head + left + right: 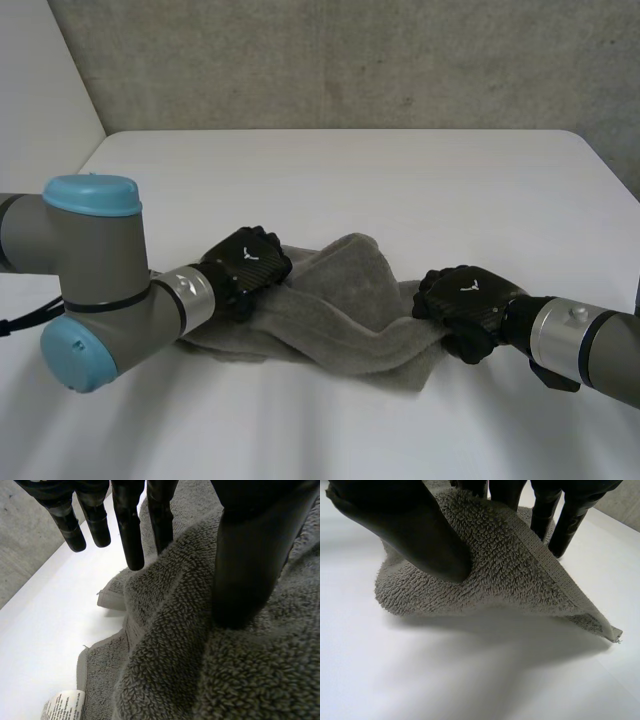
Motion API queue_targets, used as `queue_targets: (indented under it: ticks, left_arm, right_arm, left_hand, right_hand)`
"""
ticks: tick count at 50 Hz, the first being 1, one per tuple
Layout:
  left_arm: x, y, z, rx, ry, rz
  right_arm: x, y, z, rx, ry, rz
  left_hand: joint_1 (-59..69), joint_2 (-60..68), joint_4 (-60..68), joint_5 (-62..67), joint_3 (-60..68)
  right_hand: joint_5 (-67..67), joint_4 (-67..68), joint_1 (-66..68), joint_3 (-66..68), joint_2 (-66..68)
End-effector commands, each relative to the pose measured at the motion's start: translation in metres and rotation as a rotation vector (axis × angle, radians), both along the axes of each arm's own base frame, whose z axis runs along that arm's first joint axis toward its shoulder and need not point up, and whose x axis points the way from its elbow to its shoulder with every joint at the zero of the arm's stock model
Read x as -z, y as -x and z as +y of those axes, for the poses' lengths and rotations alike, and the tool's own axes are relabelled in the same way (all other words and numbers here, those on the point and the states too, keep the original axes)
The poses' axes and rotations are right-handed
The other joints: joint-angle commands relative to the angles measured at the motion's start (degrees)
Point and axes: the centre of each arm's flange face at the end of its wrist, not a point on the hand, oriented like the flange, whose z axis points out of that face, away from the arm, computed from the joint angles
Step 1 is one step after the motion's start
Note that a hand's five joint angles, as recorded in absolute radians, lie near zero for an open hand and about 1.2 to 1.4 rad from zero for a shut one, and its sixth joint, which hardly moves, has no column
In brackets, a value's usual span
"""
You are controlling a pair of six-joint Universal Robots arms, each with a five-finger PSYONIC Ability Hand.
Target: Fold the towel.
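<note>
Left hand (245, 262) pinches one end of the bunched towel (340, 300); right hand (462, 300) pinches the other, lifted off the table (350, 170). No neat fold shows yet, so most of the folding seems left.

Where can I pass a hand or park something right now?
Bare white table stretches beyond the crumpled grey terry towel to the concrete wall; a narrower bare strip lies in front. Crowded: the towel's ends, with the left hand and right hand on them.
</note>
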Motion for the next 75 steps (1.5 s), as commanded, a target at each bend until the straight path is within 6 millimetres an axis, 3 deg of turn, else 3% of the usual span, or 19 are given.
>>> queue_targets:
  ticks: [1,13,15,19,22,30,35,40,42,43,45,46,47,48,50,53,57,62,75]
  left_arm:
    - [0.004,0.003,-0.007,-0.003,0.009,0.0]
    - [0.021,0.002,-0.013,0.023,0.016,-0.062]
    - [0.023,0.002,-0.012,0.032,0.021,-0.076]
    - [0.02,-0.001,-0.008,0.038,0.01,-0.095]
    - [0.02,-0.001,-0.005,0.038,-0.005,-0.101]
    - [-0.025,-0.01,0.0,-0.002,0.056,-0.032]
    - [-0.044,-0.016,-0.022,-0.054,0.154,0.02]
    - [-0.082,-0.006,-0.051,-0.088,0.336,0.137]
    - [-0.102,-0.004,-0.059,-0.112,0.394,0.199]
    - [-0.122,-0.001,-0.065,-0.135,0.444,0.266]
    - [-0.149,-0.002,-0.066,-0.166,0.504,0.344]
    - [-0.15,-0.002,-0.066,-0.166,0.505,0.345]
    - [-0.185,-0.009,-0.062,-0.193,0.582,0.434]
    - [-0.219,-0.017,-0.052,-0.208,0.655,0.526]
    - [-0.245,-0.026,-0.041,-0.211,0.712,0.611]
    - [-0.262,-0.04,-0.029,-0.21,0.749,0.714]
    - [-0.245,-0.057,-0.034,-0.25,0.727,0.717]
    - [-0.16,-0.066,-0.029,-0.251,0.508,0.591]
    - [-0.034,-0.078,0.013,-0.249,0.203,0.331]
  right_arm:
    - [0.0,0.0,0.0,0.002,0.001,0.002]
    - [0.005,0.0,-0.001,0.004,-0.013,0.007]
    - [0.005,0.0,-0.002,0.006,-0.012,0.007]
    - [0.003,0.002,-0.004,0.017,-0.01,0.009]
    - [-0.001,0.003,-0.005,0.019,0.0,0.005]
    - [-0.009,0.003,0.002,0.0,-0.044,0.016]
    - [-0.013,-0.002,-0.007,-0.049,0.022,0.048]
    - [-0.043,-0.02,-0.043,-0.068,0.19,0.018]
    - [-0.097,-0.037,-0.067,-0.038,0.382,-0.089]
    - [-0.097,-0.037,-0.067,-0.038,0.383,-0.089]
    - [-0.17,-0.042,-0.082,0.052,0.603,-0.307]
    - [-0.171,-0.042,-0.082,0.052,0.604,-0.308]
    - [-0.205,-0.036,-0.083,0.103,0.695,-0.442]
    - [-0.206,-0.036,-0.083,0.104,0.696,-0.443]
    - [-0.245,-0.027,-0.074,0.137,0.787,-0.658]
    - [-0.232,-0.023,-0.068,0.146,0.749,-0.687]
    - [-0.203,-0.021,-0.057,0.153,0.688,-0.621]
    - [-0.144,-0.021,-0.045,0.13,0.569,-0.471]
    - [-0.021,-0.004,-0.014,0.095,0.322,-0.192]
  left_hand:
    - [-5.5,-5.3,-3.4,-4.4,-2.9]
    - [-6.2,-6.0,-3.4,-5.1,-2.9]
    - [-0.5,-0.2,-3.4,0.7,-2.9]
    - [43.1,43.4,-3.4,44.3,-2.9]
    - [46.3,46.5,-3.4,47.4,-2.9]
    - [46.3,46.5,-3.4,47.4,-2.9]
    - [46.3,46.5,-3.4,47.4,-2.9]
    - [46.3,46.5,-3.4,47.4,-2.9]
    - [46.3,46.5,-3.4,47.4,-2.9]
    - [46.3,46.5,-3.4,47.4,-2.9]
    - [46.3,46.5,-3.4,47.4,-2.9]
    - [46.3,46.5,-3.4,47.4,-2.9]
    - [46.3,46.5,-3.4,47.4,-2.9]
    - [46.3,46.5,-3.4,47.4,-2.9]
    - [46.3,46.5,-3.4,47.4,-2.9]
    - [46.3,46.5,-3.4,47.4,-2.9]
    - [46.3,46.5,-3.4,47.4,-2.9]
    - [46.3,46.5,-3.4,47.4,-2.9]
    - [46.3,46.5,-3.4,47.4,-2.9]
  right_hand:
    - [3.4,-4.4,4.9,-2.5,5.3]
    - [3.4,-4.4,4.9,-2.5,5.3]
    - [3.4,-4.4,4.9,-2.5,5.3]
    - [3.4,-4.4,4.9,-2.5,5.3]
    - [3.4,-4.4,4.9,-2.5,5.3]
    - [3.4,-4.4,4.9,-2.5,5.3]
    - [3.4,-4.4,4.9,-2.5,5.3]
    - [3.4,-4.4,4.9,-2.5,5.3]
    - [3.4,-4.4,4.9,-2.5,5.3]
    - [3.4,-4.4,4.9,-2.5,5.3]
    - [3.4,-4.4,4.9,-2.5,5.3]
    - [3.4,-4.4,4.9,-2.5,5.3]
    - [3.4,-4.4,4.9,-2.5,5.3]
    - [3.4,-4.4,4.9,-2.5,5.3]
    - [3.4,-4.4,4.9,-2.5,5.3]
    - [3.4,-4.4,4.9,-2.5,5.3]
    - [3.4,-4.4,4.9,-2.5,5.3]
    - [3.4,-4.4,4.9,-2.5,5.3]
    - [3.4,-4.4,4.9,-2.5,5.3]
